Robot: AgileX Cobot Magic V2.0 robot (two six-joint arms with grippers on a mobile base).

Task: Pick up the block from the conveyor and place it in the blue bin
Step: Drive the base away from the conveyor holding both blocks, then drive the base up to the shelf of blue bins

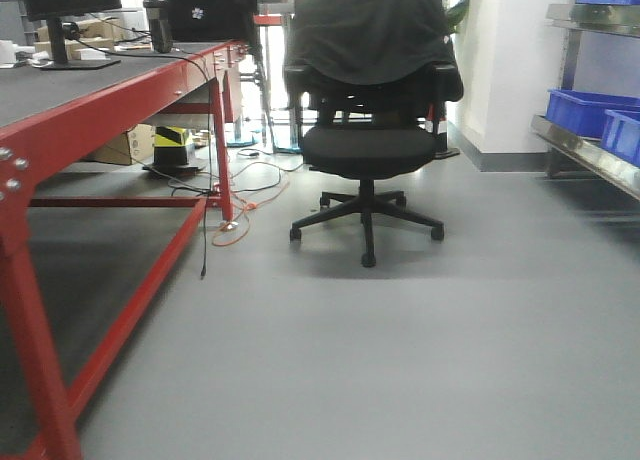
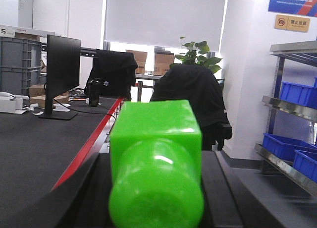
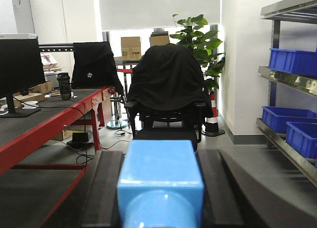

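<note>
My left gripper is shut on a bright green block, square at the far end and round toward the camera, with a black finger on each side. A light blue block of the same shape sits in my right gripper, which is shut on it. Both blocks are held up in the air, level with the room. The conveyor's dark grey surface lies to the left on a red frame. Blue bins stand on the metal shelves to the right. Neither gripper shows in the front view.
A black office chair draped with a dark jacket stands ahead on the grey floor. A monitor, a black cup and boxes sit at the conveyor's far end. Cables trail on the floor by the red leg. More blue bins line the right shelf.
</note>
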